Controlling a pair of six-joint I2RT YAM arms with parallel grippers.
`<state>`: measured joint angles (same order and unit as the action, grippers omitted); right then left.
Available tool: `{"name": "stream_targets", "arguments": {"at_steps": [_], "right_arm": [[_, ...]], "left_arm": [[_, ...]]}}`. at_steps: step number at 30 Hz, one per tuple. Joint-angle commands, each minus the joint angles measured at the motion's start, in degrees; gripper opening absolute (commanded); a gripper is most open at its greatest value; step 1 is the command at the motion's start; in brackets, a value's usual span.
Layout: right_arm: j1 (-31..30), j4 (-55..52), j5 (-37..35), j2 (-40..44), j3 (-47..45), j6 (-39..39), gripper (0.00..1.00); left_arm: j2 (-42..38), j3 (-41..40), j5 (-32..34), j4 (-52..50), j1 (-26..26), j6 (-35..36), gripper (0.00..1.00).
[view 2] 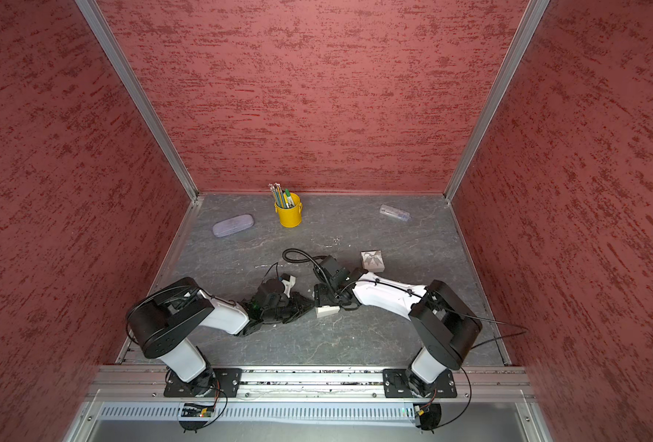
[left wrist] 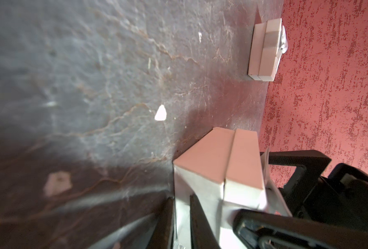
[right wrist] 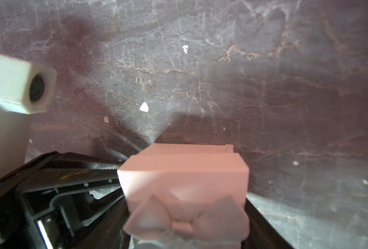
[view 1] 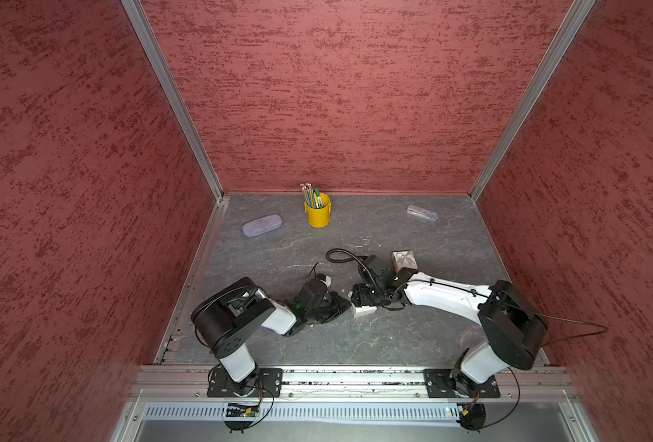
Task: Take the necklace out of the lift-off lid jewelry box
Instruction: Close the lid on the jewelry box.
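The small white lift-off lid jewelry box (view 1: 365, 310) (view 2: 327, 310) stands upright on the grey table, between the two arms. My left gripper (left wrist: 181, 200) (view 1: 346, 304) lies low on the table, its fingers shut on the wall of the box's base (left wrist: 200, 163). From the other side my right gripper (right wrist: 187, 226) (view 1: 360, 300) is closed across the bow-topped lid (right wrist: 185, 179) (left wrist: 243, 168), one black finger (left wrist: 297, 159) on either side of it. The seam between lid and base shows a narrow gap. The necklace is hidden.
A second white box with a bow (view 1: 404, 261) (left wrist: 265, 49) stands behind the right arm. At the back are a yellow cup of pencils (view 1: 318, 210), a lilac glasses case (view 1: 262, 225) and a clear plastic case (view 1: 422, 212). Red walls close in three sides.
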<state>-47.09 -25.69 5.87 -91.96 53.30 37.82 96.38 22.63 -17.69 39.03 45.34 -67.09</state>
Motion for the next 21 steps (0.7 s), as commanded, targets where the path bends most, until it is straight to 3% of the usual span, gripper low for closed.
{"name": "stream_targets", "arguments": {"at_steps": [1, 11, 21], "right_arm": [[-3.14, 6.08, 5.96, -2.05, 3.53, 0.50, 0.71], [-3.34, 2.21, 0.58, -2.86, 3.15, 1.94, 0.72], [-3.27, 2.70, 0.14, 1.01, 4.07, 0.79, 0.87]], "left_arm": [[1.53, 2.90, -1.58, 1.84, 2.82, -0.12, 0.17], [-0.75, 1.09, -0.72, 0.62, 2.32, -0.15, 0.20], [-2.86, -0.22, -0.52, -0.73, 1.71, 0.38, 0.21]]}}
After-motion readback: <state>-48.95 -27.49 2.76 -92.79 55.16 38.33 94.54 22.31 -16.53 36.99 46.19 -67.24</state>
